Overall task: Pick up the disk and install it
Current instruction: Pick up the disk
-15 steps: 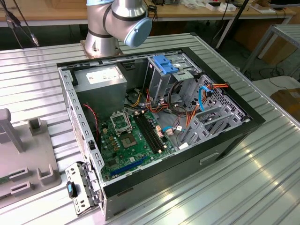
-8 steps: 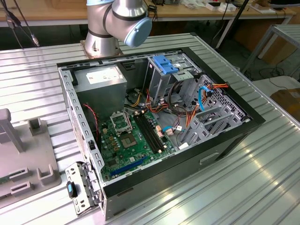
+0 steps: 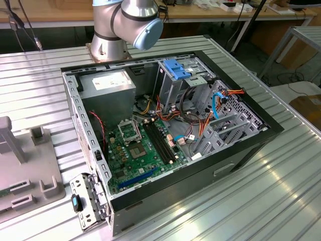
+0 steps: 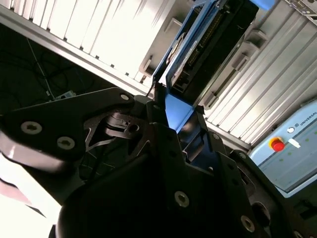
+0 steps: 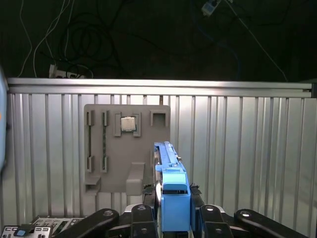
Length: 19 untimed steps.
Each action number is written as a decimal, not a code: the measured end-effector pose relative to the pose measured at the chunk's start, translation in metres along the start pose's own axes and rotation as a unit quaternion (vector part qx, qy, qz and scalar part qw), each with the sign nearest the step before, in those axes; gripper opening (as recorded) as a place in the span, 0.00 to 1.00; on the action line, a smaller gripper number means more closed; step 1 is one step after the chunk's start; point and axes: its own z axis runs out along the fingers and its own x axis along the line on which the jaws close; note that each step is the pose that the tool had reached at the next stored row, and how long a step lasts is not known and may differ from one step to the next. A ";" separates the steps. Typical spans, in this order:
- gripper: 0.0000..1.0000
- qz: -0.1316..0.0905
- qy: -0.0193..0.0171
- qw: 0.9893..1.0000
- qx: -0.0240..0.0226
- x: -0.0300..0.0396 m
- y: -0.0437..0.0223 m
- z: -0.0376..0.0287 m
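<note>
The ribbed metal table [image 3: 281, 191] lies under the open computer case [image 3: 170, 125]. A grey tray [image 5: 126, 148] sits near one table edge. Near the tray, the claw [image 5: 174, 212] grips the disk [image 5: 167, 158] edge-on by its blue rail.

An open computer case [image 3: 200, 173] lies on the ribbed metal worktop [image 3: 261, 201]. Inside it sits a green motherboard [image 3: 135, 150]. Behind the board, a grey power-supply box [image 3: 108, 85] stands beside a blue-topped drive cage [image 3: 176, 75]. Orange and red cables [image 3: 200, 124] tangle near the cage. In the first wrist view, a grey fixture plate [image 5: 114, 163] on the worktop holds a square chip [image 5: 129, 124] in one recess.
</note>
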 end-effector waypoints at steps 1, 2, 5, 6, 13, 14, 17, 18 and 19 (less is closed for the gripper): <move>0.36 0.000 0.000 1.000 0.000 0.0000 -0.0016 0.0001; 0.36 0.000 0.000 1.000 0.000 0.0000 -0.0037 0.0001; 0.36 0.000 0.000 1.000 0.000 0.0001 -0.0107 0.0004; 0.36 0.000 0.000 1.000 0.000 0.0001 -0.0126 0.0005; 0.36 0.000 0.000 1.000 0.000 0.0002 -0.0161 0.0006; 0.36 0.000 0.000 1.000 0.000 0.0002 -0.0162 0.0006; 0.36 0.000 0.000 1.000 0.000 0.0003 -0.0183 0.0007; 0.36 0.000 0.000 1.000 0.000 0.0002 -0.0202 0.0008; 0.36 0.000 0.000 1.000 0.000 0.0002 -0.0227 0.0009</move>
